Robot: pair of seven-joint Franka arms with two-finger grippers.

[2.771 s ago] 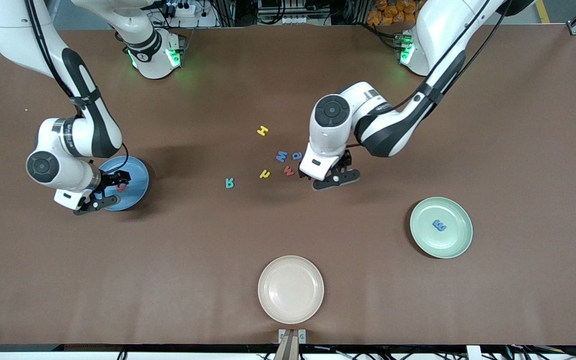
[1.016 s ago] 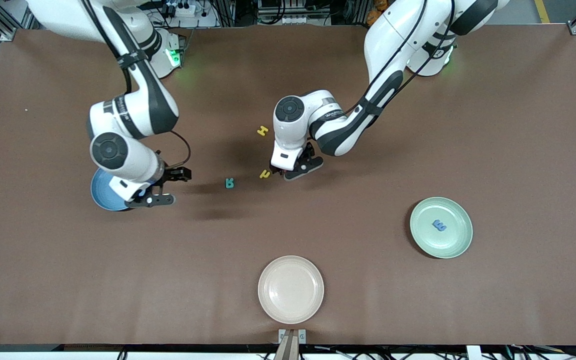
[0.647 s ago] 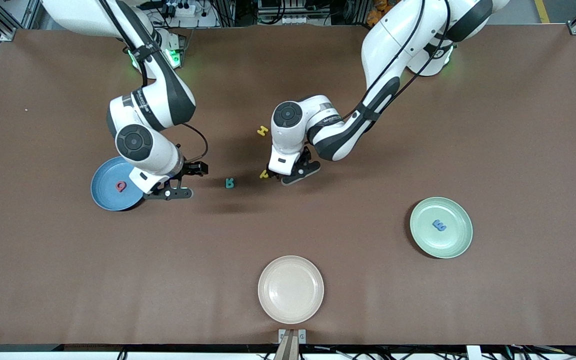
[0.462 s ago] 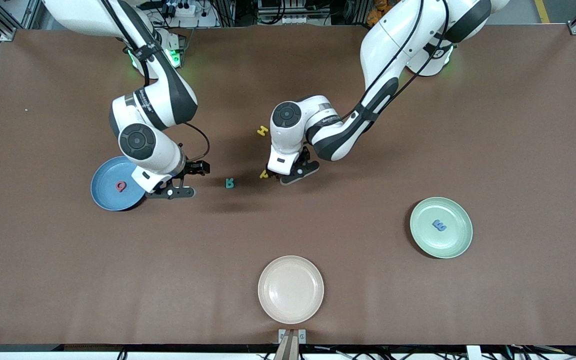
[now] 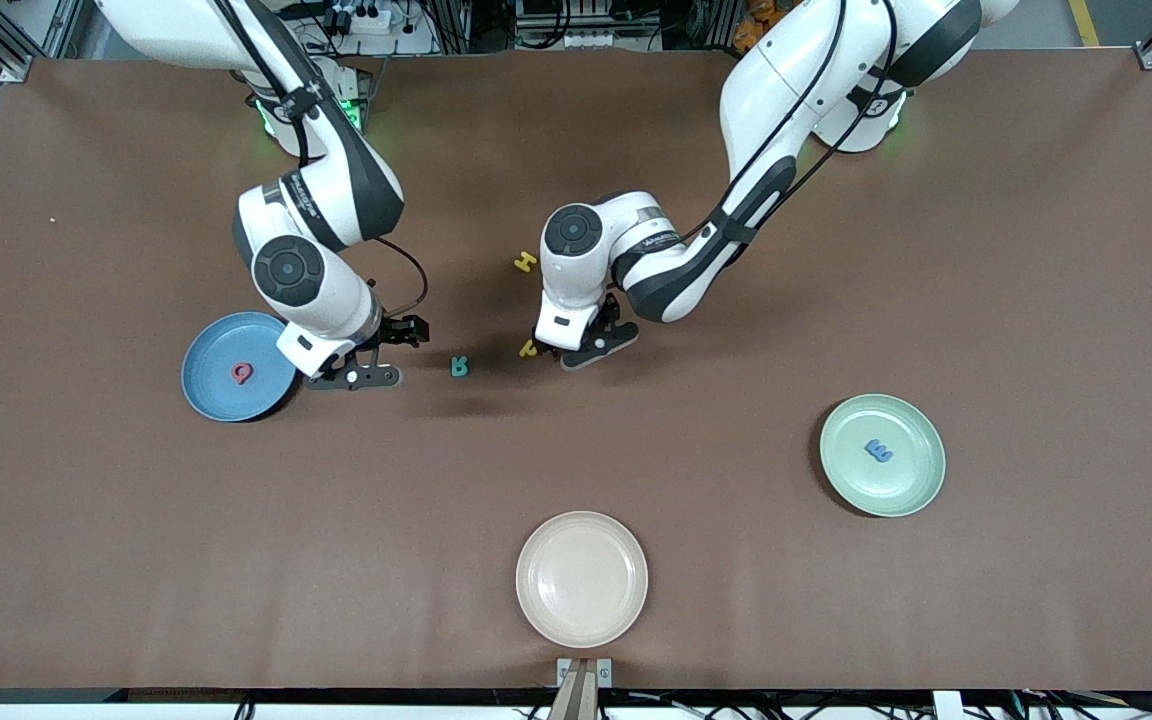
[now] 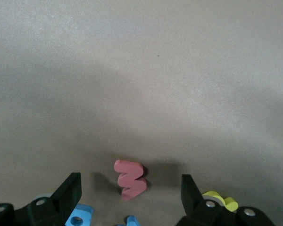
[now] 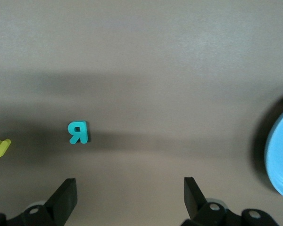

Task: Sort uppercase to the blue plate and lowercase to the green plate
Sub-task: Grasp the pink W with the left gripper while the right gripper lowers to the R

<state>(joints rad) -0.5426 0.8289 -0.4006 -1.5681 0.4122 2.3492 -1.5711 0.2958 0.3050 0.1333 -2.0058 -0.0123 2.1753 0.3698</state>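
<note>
My left gripper (image 6: 130, 197) is spread wide and low over the small red w (image 6: 130, 179), a flat pink-red letter between my fingers, with the yellow r-like letter (image 5: 528, 348) just beside. My right gripper (image 5: 376, 352), also open and empty, hangs beside the blue plate (image 5: 214, 400), which holds the red Q (image 5: 242, 373). The teal R (image 5: 459, 366) lies between my grippers. The green plate (image 5: 911, 490) holds one blue letter (image 5: 878, 451). The cream plate (image 5: 581, 578) sits nearest the front camera amid bare brown table (image 5: 1036, 250).

A brown table (image 5: 986, 250) is filling the scene, a cream plate (image 5: 582, 579) lying near the front camera's edge.
</note>
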